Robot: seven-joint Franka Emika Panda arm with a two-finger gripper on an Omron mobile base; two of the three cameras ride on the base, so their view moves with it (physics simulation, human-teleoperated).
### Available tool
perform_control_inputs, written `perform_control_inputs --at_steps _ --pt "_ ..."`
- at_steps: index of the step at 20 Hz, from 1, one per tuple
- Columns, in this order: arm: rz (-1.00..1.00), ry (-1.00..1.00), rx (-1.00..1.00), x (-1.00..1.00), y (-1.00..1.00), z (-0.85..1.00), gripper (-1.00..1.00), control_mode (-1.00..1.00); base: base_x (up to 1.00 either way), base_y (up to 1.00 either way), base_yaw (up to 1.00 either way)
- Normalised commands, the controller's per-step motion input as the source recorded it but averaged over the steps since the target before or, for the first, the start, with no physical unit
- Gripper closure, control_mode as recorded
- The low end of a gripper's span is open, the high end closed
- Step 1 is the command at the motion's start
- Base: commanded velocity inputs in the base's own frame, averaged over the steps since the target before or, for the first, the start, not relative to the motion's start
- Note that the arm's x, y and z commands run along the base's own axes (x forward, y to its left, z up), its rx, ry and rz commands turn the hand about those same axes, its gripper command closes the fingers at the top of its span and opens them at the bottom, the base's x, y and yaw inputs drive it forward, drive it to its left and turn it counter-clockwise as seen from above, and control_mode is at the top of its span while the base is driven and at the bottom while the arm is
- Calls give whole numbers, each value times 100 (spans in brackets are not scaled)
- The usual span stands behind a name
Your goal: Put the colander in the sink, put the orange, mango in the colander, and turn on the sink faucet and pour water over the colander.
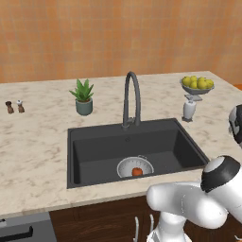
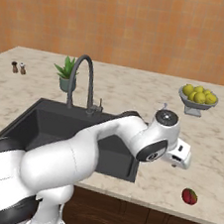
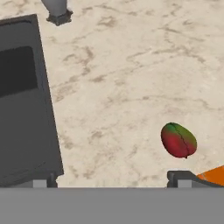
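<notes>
1. The claw point(image 3: 113, 181) is seen in the hand view with its two dark tips spread wide apart and nothing between them; it hangs above the counter point(image 3: 131, 65), to the right of the sink.
2. The mango point(image 3: 178, 140), a red-and-green fruit, lies on the bare counter just ahead of the claw's right tip, untouched. In the right base view it is found near the counter's front edge point(image 2: 189, 196), well apart from the sink.
3. The sink point(image 1: 94, 142), a dark grey basin, is set into the counter. The colander point(image 1: 135, 167) rests on its floor toward the front, and the orange point(image 1: 137, 171) sits inside the colander.
4. The sink faucet point(image 1: 132, 99) rises behind the basin, its spout arched over it.
5. Farther back, a potted plant point(image 1: 83, 97) is placed left of the faucet, a footed bowl of yellow-green fruits point(image 1: 197, 85) to the right, and two small shakers point(image 1: 14, 107) at far left.
</notes>
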Motion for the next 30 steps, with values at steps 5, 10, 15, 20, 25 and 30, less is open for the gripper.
perform_control_inputs --at_steps 5,10,15,20,25,30 --pt "0 15 -5 -31 -63 -25 -100 -100 0 0 0" --pt "0 13 0 -14 -46 -23 -100 -100 0 0 0" --pt "0 9 0 0 -28 -27 -100 -100 0 0 0" --pt "3 3 0 0 -20 -41 -100 -100 0 0 0" --pt "4 0 0 0 -17 -38 -100 -100 0 0 0" --pt "5 0 0 0 -22 -30 -100 -100 0 0 0"
